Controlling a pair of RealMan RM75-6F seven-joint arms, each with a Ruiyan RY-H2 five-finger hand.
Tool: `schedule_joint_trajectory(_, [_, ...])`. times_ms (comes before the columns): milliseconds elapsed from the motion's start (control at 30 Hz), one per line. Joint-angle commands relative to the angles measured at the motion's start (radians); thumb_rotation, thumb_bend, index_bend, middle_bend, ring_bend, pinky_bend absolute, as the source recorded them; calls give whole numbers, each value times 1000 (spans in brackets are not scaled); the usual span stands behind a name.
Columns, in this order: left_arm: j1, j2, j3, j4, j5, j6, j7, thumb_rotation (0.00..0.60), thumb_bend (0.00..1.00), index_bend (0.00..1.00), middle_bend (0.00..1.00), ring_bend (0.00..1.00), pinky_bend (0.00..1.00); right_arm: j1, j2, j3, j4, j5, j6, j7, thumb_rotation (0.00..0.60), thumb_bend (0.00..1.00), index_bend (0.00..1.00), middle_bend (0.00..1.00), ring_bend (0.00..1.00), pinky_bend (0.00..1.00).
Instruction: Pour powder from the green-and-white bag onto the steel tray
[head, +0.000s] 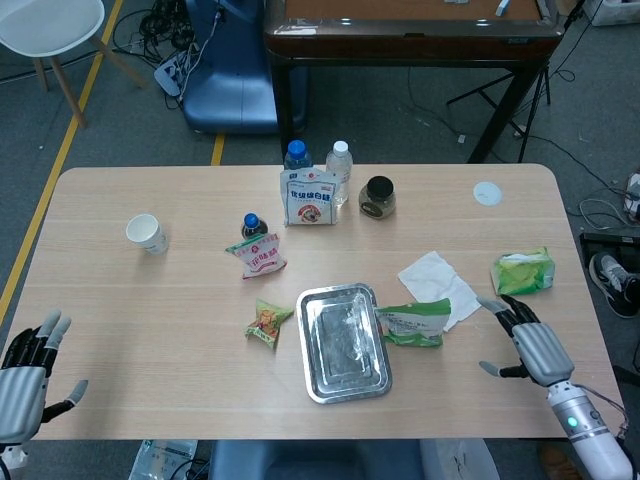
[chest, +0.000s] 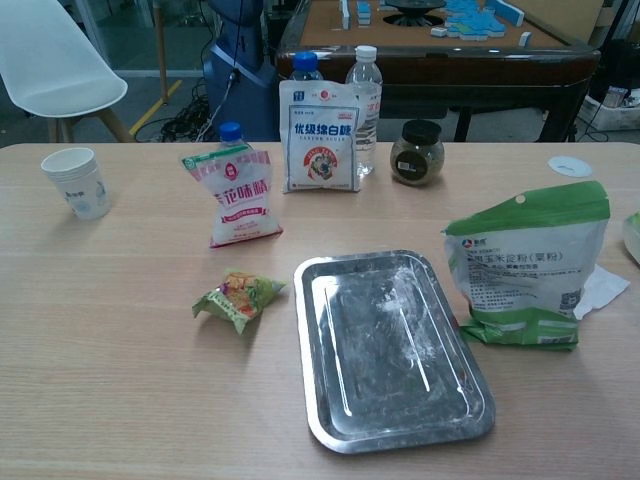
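With my right hand (head: 533, 345) spread wide and empty beside the green-and-white bag (chest: 527, 262), I risk toppling that upright bag onto the steel tray (chest: 390, 348), spilling powder

A big table (head: 150, 330) with a light wood top and round corners is seen in the middle of the room. The floor (head: 120, 130) under it is covered in grey carpet, and a yellow line (head: 60, 170) is painted across it on the left. A white chair (head: 45, 25) with wooden legs is placed in the far left corner. Behind the table, a dark brown game table (chest: 440, 45) is set, with blue tiles (chest: 470, 15) laid on top. A blue seat (head: 230, 70) is parked beside it, and black cables (head: 150, 35) are piled on the floor nearby.
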Motion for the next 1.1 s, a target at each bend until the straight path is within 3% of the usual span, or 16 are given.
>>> schedule_joint_trajectory(33, [0,-1,1,2,0,-2,-1,600,219,37,30,94,63,33,-53,2,53,0,-35,90,600,10,62,186,20,76])
schedule_joint_trajectory(533, [4,0,0,0,4,2,-2,600,218,36,30,94,63,134,-232,-21,268,-40,-112,375,600,0,113,228,63,77])
schedule_joint_trajectory(900, [3,1,-2,-7,5,0,8,600,219,37,30,94,63,180,-345,-34,399,-45,-138,468,600,2,143,252,85,91])
schedule_joint_trajectory(1100, [7,3,-3,-9,0,3,9,600,219,37,30,94,63,196,-388,-45,459,-53,-135,495,600,51,182,278,113,122])
